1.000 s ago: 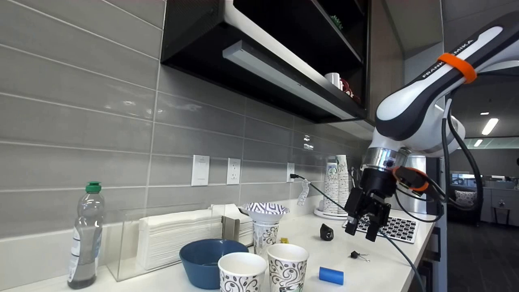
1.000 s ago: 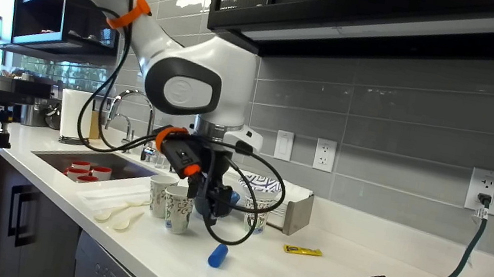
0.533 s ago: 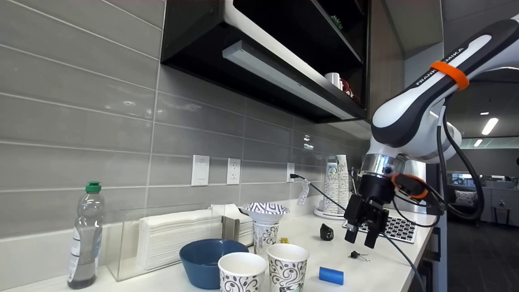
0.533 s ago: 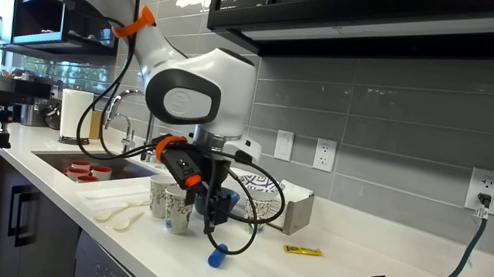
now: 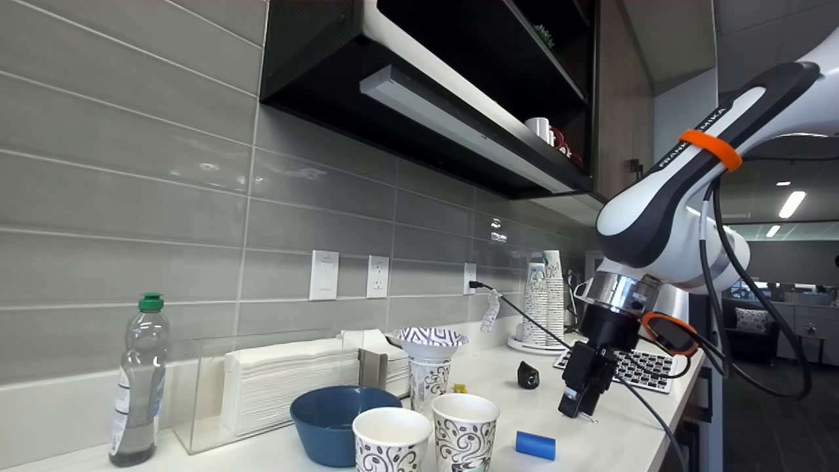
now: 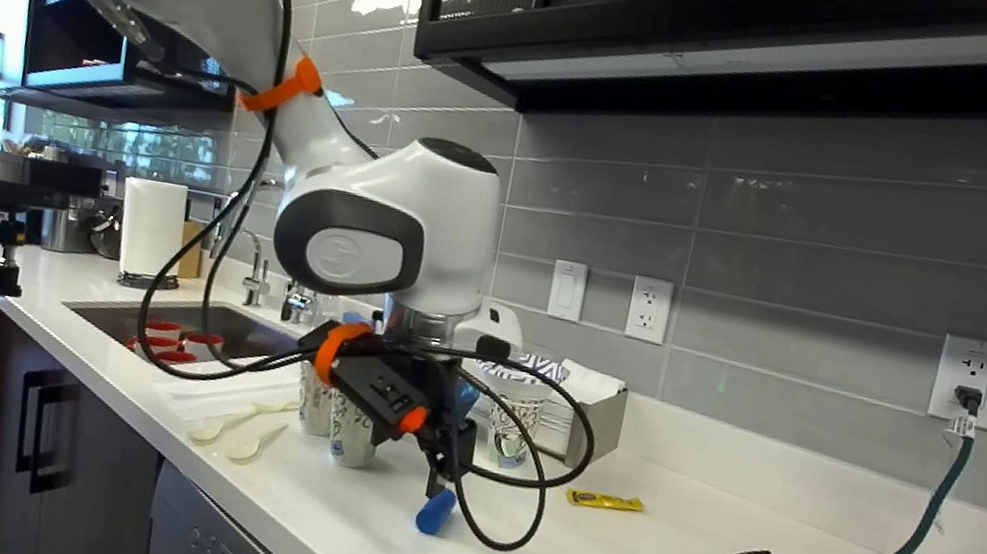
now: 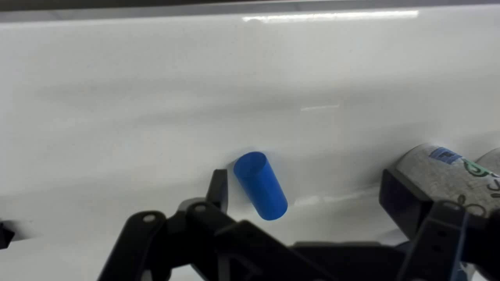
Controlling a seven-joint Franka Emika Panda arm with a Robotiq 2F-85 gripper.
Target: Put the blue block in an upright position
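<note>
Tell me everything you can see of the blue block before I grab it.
The blue block is a plain, bright blue cylinder, longer than wide, smooth-looking, perhaps plastic. It lies on its side, not upright, on the white countertop, apart from the paper cups. In the wrist view one round end shows, and the block appears between the open fingers of the gripper, nearer one; neither seems to touch it.

Smooth blue block [image 7: 262, 188], glossy counter [image 7: 117, 136]
</note>
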